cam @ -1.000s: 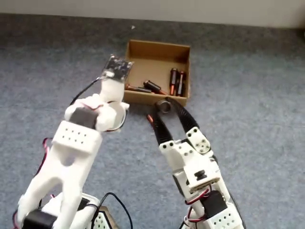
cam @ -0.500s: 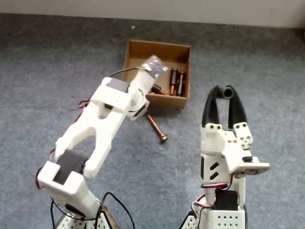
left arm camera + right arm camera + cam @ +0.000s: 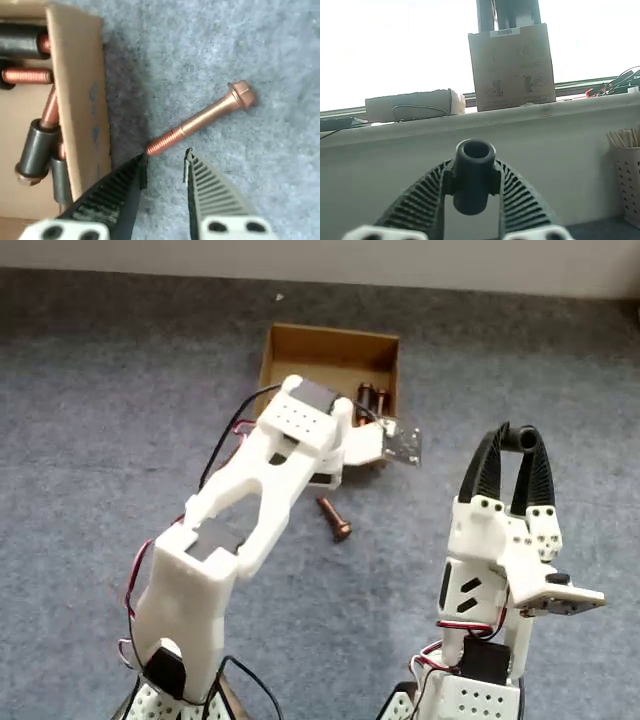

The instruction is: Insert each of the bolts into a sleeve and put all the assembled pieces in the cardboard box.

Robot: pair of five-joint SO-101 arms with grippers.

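While the left arm is stretched forward over the carpet (image 3: 265,45), the left gripper (image 3: 165,162) is held with fingers parted at the threaded end of the bolt (image 3: 200,120), which lies just beside the cardboard box (image 3: 80,100). The right arm is raised clear of the box, the right gripper (image 3: 473,175) clamped around a black sleeve (image 3: 474,155).

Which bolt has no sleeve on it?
The copper bolt lying on the carpet outside the cardboard box, just ahead of the left gripper. Those in the box wear black sleeves.
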